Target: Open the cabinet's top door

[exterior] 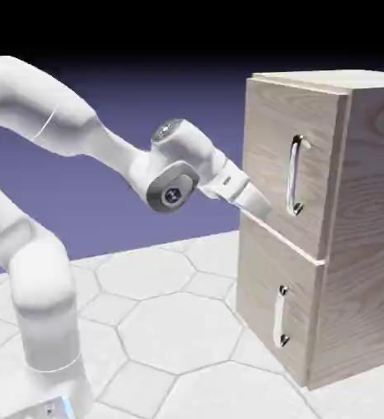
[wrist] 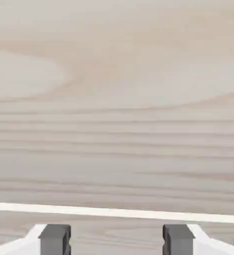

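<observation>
The light-wood cabinet (exterior: 367, 245) stands at the right of the exterior view. Its top door (exterior: 268, 139) is the taller upper panel with a long vertical silver handle (exterior: 295, 175), and it sits slightly proud of the cabinet body. My gripper (exterior: 263, 208) is at the door's lower left corner, left of the handle and apart from it. In the hand view, wood grain of the cabinet (wrist: 117, 99) fills the picture, with a pale seam (wrist: 117, 212) across it. The gripper (wrist: 116, 240) is open; its grey fingertips (wrist: 54, 239) stand apart with nothing between them.
Below the top door is a shorter panel (exterior: 264, 286) with a short silver handle (exterior: 281, 315). The cabinet rests on a white tiled floor (exterior: 170, 327). The arm's base column (exterior: 43, 327) rises at the lower left.
</observation>
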Tool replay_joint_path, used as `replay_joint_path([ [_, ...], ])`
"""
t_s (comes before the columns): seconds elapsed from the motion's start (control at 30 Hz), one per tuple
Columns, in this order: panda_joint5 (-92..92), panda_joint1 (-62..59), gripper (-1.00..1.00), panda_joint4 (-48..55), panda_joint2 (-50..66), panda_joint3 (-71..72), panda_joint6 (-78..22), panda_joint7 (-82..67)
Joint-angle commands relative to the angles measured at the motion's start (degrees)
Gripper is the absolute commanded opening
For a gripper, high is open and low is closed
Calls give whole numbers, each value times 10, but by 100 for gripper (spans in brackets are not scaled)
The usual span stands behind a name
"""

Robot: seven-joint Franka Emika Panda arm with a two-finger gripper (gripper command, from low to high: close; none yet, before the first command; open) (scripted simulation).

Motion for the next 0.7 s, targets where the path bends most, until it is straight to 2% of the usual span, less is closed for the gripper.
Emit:
replay_joint_path([
  [0.0,-25,7,0,2,-6,-10,-1,-13],
  [0.67,-523,144,0,46,-134,-210,-17,-280],
])
